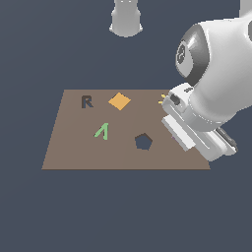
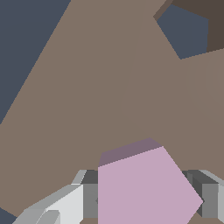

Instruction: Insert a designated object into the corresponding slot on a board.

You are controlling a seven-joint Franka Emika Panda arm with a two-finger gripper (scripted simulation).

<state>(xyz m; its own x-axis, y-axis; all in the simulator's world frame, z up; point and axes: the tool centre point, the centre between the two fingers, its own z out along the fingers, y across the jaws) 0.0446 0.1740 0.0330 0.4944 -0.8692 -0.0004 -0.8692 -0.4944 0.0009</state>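
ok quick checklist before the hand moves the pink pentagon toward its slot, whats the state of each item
1. Pentagon block sits between the fingers of the hand: ok, fingers flank it in the wrist view; contact cannot be confirmed.
2. Pentagon slot is unobstructed: ok, it shows dark and empty.
3. Block above slot: not ok, the slot lies away from the block in the wrist view.
4. Block's rotation matches the slot: cannot tell.
5. Path across the board is free: ok, the orange diamond and green piece lie farther toward the exterior view's left.

Glossy white arm (image 1: 216,83), dark-grey joints
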